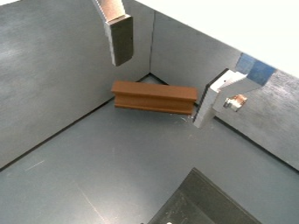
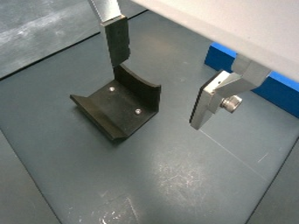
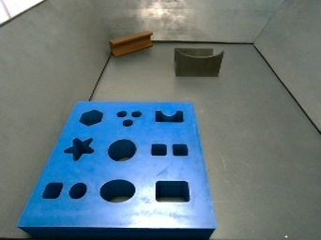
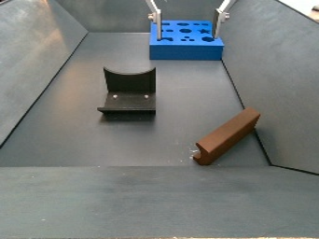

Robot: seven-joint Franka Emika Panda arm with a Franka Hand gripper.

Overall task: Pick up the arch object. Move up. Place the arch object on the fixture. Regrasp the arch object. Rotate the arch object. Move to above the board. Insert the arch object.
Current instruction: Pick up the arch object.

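Wrist views, tool [image 2: 158, 74] raised, fingers apart

The arch object [image 4: 228, 136] lies on the floor against a side wall, well apart from the fixture [image 4: 129, 92], which stands nearer the middle. The board [image 4: 187, 39] lies flat at the far end (beyond the fixture). The gripper [image 4: 188, 12] hangs open above the floor, touching nothing.

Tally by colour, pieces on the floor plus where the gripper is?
Orange-brown: 1, arch object
Dark grey: 1, fixture
Blue: 1, board
Total: 3
Gripper open, holding nothing, up over the floor between fixture and arch object.
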